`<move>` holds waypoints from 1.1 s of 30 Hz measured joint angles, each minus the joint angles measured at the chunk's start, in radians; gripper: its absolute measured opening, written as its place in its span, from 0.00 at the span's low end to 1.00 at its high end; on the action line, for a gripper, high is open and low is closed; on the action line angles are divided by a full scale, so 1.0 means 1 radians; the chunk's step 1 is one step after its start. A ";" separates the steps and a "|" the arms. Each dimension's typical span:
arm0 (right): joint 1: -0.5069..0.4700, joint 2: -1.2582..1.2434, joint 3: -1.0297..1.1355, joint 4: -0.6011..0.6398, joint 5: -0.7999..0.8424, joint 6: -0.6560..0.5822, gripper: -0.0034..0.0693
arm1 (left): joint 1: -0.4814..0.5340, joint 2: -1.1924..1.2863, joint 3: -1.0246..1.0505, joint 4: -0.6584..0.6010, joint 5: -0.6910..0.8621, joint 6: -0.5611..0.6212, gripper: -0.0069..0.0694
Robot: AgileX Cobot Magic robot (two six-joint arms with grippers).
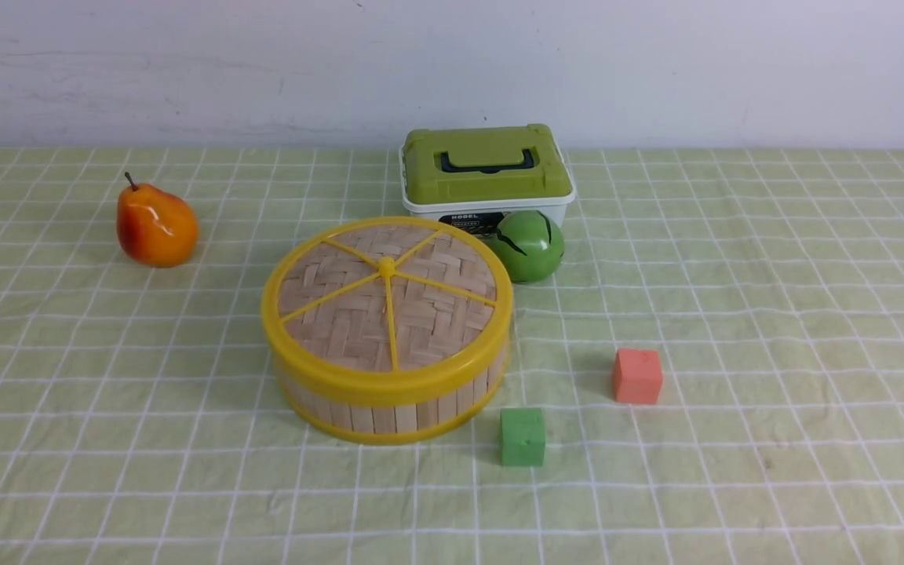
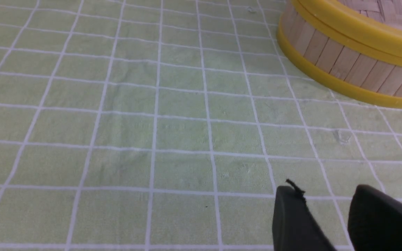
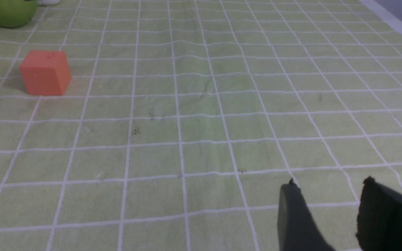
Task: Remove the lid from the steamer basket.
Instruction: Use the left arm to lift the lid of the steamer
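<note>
The lid, a woven bamboo disc with a yellow rim, spokes and centre knob, sits closed on the steamer basket, whose light-wood slat wall and yellow bottom rim show below it at the table's middle. In the left wrist view the basket wall and the lid's rim are far from my left gripper, which is open and empty over bare cloth. My right gripper is open and empty over cloth. Neither gripper shows in the front view.
A white box with an olive-green lid stands behind the basket, a green ball against it. An orange pear lies at the left. A green cube and an orange cube lie right of the basket.
</note>
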State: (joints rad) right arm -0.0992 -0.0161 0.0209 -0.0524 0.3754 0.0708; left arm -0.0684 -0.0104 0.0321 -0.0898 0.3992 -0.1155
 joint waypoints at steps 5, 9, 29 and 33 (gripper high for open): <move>0.000 0.000 0.000 0.000 0.000 0.000 0.38 | 0.000 0.000 0.000 0.000 0.000 0.000 0.40; 0.000 0.000 0.000 0.000 0.000 0.000 0.38 | 0.000 0.000 0.000 0.000 0.000 0.000 0.40; 0.000 0.000 0.000 0.000 0.000 0.000 0.38 | 0.000 0.000 0.000 0.004 -0.149 0.000 0.40; 0.000 0.000 0.000 0.000 0.000 0.000 0.38 | 0.000 0.000 0.000 0.004 -0.336 0.000 0.40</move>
State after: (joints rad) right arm -0.0992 -0.0161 0.0209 -0.0524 0.3754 0.0708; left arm -0.0684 -0.0104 0.0321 -0.0855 0.0634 -0.1155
